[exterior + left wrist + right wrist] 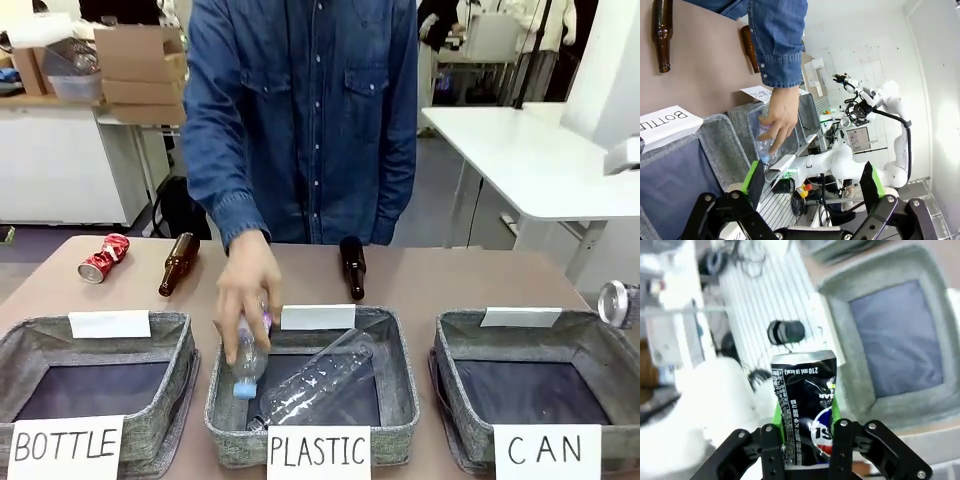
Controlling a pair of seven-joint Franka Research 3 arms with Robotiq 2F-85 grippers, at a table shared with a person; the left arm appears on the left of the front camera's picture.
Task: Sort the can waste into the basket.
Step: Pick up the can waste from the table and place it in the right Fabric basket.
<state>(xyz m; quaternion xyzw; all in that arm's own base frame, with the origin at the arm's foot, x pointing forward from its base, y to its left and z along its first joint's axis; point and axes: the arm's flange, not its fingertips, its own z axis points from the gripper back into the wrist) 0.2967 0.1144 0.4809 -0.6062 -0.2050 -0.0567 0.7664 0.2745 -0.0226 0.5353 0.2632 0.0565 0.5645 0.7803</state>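
1. CAN basket (452,345): dark bottom lies open, near wall cut by the picture's edge.
2. Right tool (806,412) clenched on the black can (802,390), just outside that basket's rim.
3. Left tool (812,182) released, well apart from it.
4. Red can (104,257) lies on the bench (450,275), far from the basket.

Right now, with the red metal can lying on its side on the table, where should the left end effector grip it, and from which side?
Probably mid-body on the red metal can, from above, closing across its round sides. It lies flat and slanted, silver end toward the near left, and the brown glass bottle beside it lies apart, leaving room.
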